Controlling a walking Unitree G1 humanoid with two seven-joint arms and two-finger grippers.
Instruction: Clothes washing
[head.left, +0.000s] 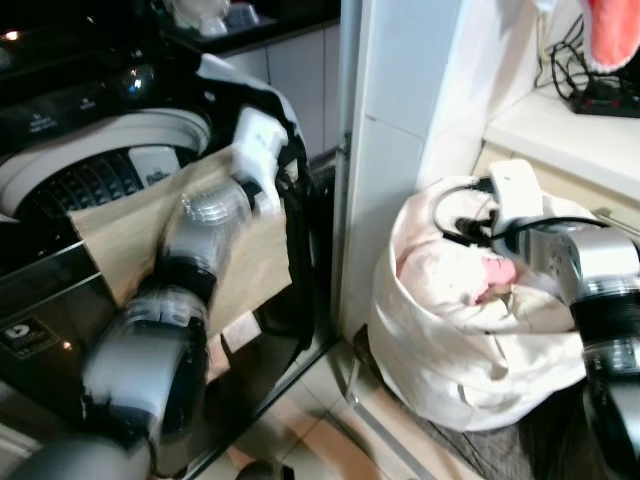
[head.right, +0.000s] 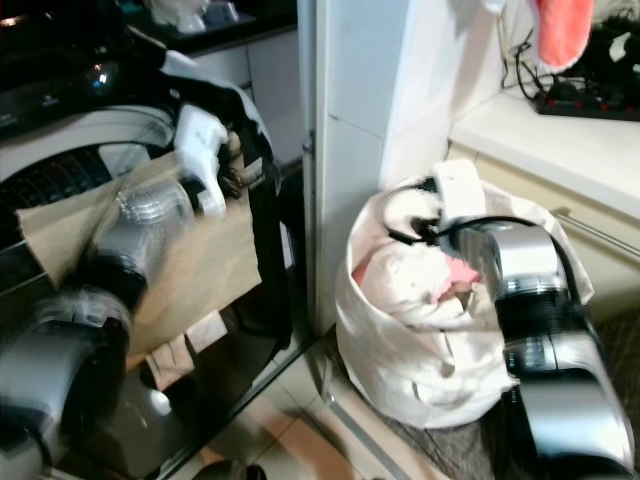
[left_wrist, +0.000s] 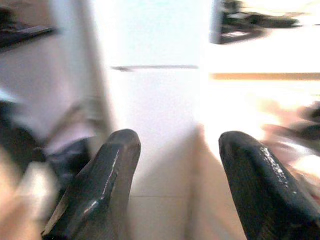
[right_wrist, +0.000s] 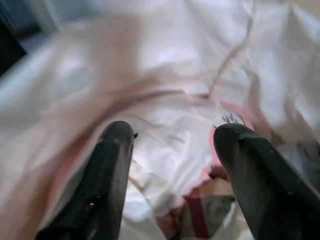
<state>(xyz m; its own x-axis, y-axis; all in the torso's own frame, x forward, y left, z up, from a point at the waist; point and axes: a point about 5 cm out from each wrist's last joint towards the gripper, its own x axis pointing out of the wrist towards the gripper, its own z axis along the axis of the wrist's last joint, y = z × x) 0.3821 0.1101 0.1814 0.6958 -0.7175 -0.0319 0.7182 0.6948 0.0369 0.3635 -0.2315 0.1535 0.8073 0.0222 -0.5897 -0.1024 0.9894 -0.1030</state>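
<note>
Two big containers frame the job: the top-loading washer (head.left: 110, 160) on the robot's left, its drum open, and the white laundry bag (head.left: 450, 350) on the floor by the tiled pillar (head.left: 400, 150). A tan cloth (head.left: 130, 235) lies draped over the washer's front rim, probably half-loaded. Pale and pink clothes (right_wrist: 170, 145) fill the bag. The right gripper (right_wrist: 172, 150) points into it, fingers apart, apparently lining up a grab. The left gripper (left_wrist: 175, 165), also spread and empty, hovers beside the washer.
</note>
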